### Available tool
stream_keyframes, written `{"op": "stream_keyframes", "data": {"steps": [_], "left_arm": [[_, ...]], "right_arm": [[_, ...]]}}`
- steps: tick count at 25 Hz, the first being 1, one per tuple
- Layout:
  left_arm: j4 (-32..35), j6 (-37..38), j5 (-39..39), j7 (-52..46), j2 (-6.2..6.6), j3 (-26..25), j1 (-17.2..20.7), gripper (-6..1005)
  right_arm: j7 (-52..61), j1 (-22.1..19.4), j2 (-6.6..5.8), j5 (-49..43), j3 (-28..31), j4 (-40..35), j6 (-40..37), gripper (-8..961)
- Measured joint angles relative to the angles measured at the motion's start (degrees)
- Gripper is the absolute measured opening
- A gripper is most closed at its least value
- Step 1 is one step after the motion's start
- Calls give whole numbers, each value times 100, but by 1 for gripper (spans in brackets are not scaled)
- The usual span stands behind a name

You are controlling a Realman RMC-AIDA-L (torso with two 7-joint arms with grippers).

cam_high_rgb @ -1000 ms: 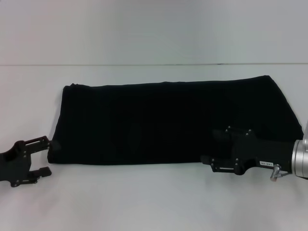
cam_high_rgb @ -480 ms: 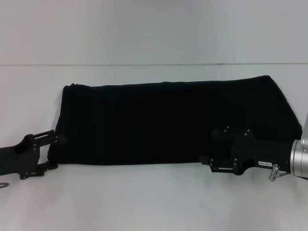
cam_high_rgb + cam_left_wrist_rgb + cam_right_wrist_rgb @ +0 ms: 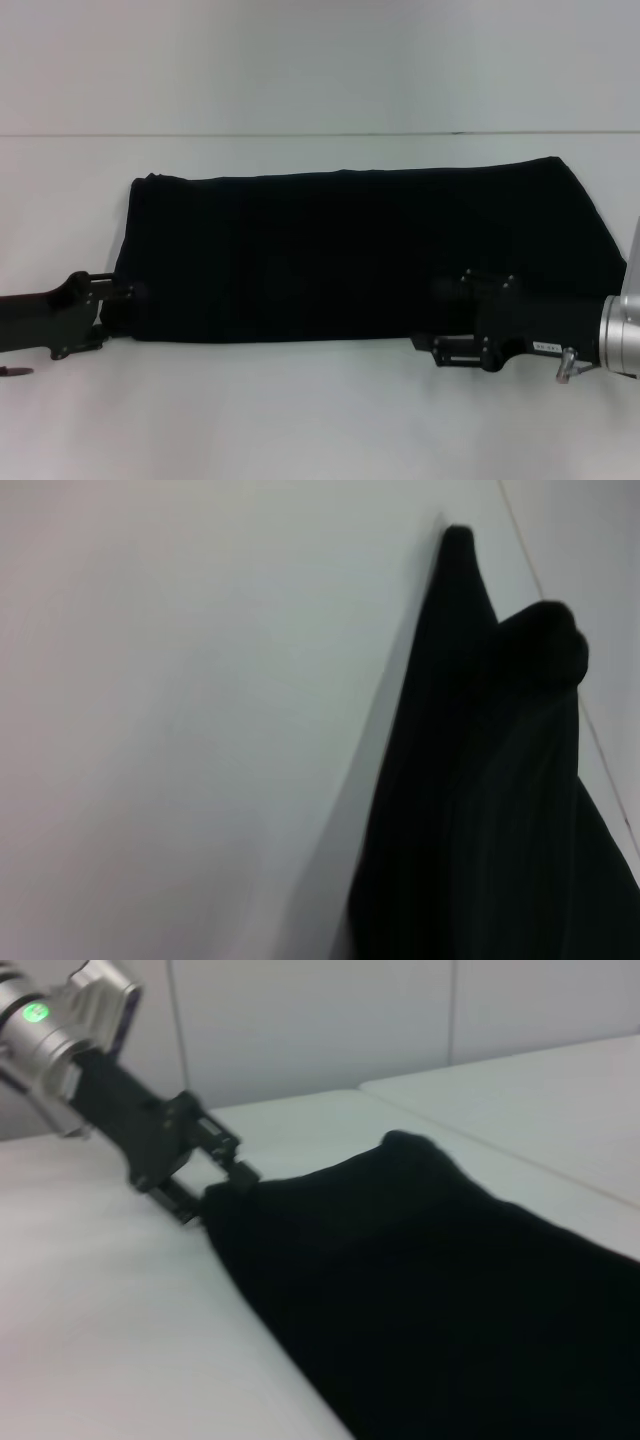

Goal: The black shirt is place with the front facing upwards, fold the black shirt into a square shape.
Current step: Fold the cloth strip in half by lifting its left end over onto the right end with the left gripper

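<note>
On the white bench (image 3: 300, 420) lies one black cloth shirt (image 3: 350, 250), already a long band. Your left claw (image 3: 122, 293) meets its near left corner, your right claw (image 3: 440, 320) its near edge; both are spread, neither is pinching yet. Take both layers before you lift, and move the two claws evenly.

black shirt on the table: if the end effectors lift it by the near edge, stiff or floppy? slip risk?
Likely floppy: the black shirt lies as a flat folded band with soft, rounded corners. It would probably sag between the left end effector at its near left corner and the right end effector on its near edge. Slip looks low; the white table is smooth, so it may slide if dragged.
</note>
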Motion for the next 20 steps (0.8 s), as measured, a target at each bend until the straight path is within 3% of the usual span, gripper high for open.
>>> {"op": "stream_keyframes", "data": {"steps": [2, 13, 20], "left_arm": [[81, -31, -1, 14, -32, -3, 12, 731], [121, -144, 5, -35, -54, 48, 3, 262], [215, -237, -31, 81, -51, 10, 50, 116]], "right_arm": [[0, 0, -3, 0, -59, 1, -3, 855], [39, 8, -6, 0, -172, -17, -28, 854], [50, 3, -6, 18, -160, -22, -53, 854]]}}
